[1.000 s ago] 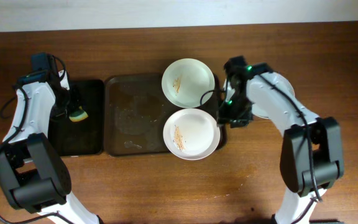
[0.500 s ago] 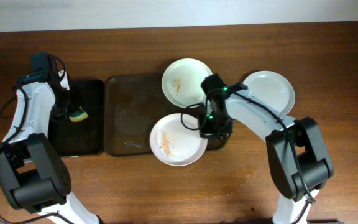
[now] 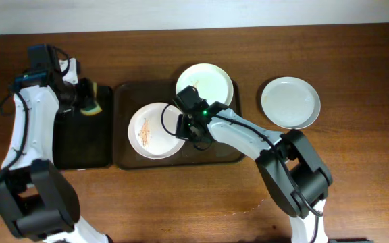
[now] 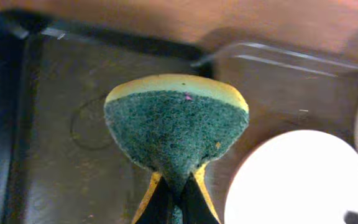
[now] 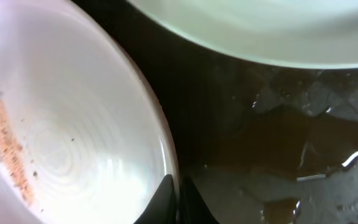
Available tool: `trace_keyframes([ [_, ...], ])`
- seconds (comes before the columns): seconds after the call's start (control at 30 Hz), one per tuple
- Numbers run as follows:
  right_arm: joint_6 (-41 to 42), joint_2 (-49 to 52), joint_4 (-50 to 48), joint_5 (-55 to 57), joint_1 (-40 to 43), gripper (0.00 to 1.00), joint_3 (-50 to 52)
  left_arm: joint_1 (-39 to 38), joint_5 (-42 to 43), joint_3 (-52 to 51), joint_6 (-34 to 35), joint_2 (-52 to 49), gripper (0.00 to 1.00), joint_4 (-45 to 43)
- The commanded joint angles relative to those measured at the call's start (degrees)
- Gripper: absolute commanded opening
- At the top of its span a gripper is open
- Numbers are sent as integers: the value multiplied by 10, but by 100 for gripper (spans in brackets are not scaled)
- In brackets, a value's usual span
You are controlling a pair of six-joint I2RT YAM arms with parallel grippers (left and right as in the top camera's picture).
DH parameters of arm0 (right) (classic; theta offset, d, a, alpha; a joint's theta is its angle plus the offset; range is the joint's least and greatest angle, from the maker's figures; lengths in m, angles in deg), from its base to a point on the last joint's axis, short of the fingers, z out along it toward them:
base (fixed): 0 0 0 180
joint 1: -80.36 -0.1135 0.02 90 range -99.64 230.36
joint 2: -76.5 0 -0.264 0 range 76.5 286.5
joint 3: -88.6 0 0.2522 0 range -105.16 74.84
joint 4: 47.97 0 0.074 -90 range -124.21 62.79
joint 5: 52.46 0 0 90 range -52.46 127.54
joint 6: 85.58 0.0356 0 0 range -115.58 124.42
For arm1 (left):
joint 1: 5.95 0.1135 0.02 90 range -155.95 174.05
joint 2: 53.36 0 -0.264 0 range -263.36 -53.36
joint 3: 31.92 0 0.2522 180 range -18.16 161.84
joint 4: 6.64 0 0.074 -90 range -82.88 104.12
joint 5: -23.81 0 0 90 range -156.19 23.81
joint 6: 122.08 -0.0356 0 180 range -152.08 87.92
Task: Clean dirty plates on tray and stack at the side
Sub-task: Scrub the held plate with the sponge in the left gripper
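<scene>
Right gripper point(image 5: 178, 198): jaws near-closed, thin pinch on 3 o'clock rim of streaked plate point(image 3: 155, 130), mid tray point(image 3: 128, 159). Left gripper point(image 4: 176, 198): clamped on sponge point(image 4: 176, 127), 10 o'clock of tray. Risks: rim slip from pinch under scrub push, wet tray floor; knock against second plate point(image 3: 204, 82), 1 o'clock. Clean plate point(image 3: 290, 101) on surface, 3 o'clock, well apart.

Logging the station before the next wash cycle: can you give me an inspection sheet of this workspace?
Surface: brown wooden table.
Job's things: tray, wet; streaked plate on it; second plate over its far rim; clean plate on the table, right of it.
Clutter: black tray, left.
Grippers: left gripper shut on sponge; right gripper shut on the streaked plate's rim.
Cables: black cable beside left arm.
Surroundings: pale wall beyond.
</scene>
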Motion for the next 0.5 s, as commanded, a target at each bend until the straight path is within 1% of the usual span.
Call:
trace_keyframes([
  [0.0,11,13,-28,5,3,4,-14,-58,25,14,-31,23,1,4],
  [0.07,11,20,-23,0,4,4,-17,-91,22,14,-57,15,1,4],
  [0.17,8,21,-21,-8,4,4,-17,-127,9,1,-58,-7,1,1],
  [0.2,8,21,-21,-11,5,4,-17,-137,9,-8,-70,-18,1,3],
  [0.37,4,21,-19,-28,18,4,-17,-177,9,-46,-69,-84,1,-4],
  [0.47,4,21,-20,-28,18,4,-17,-178,9,-65,-36,-114,1,0],
])
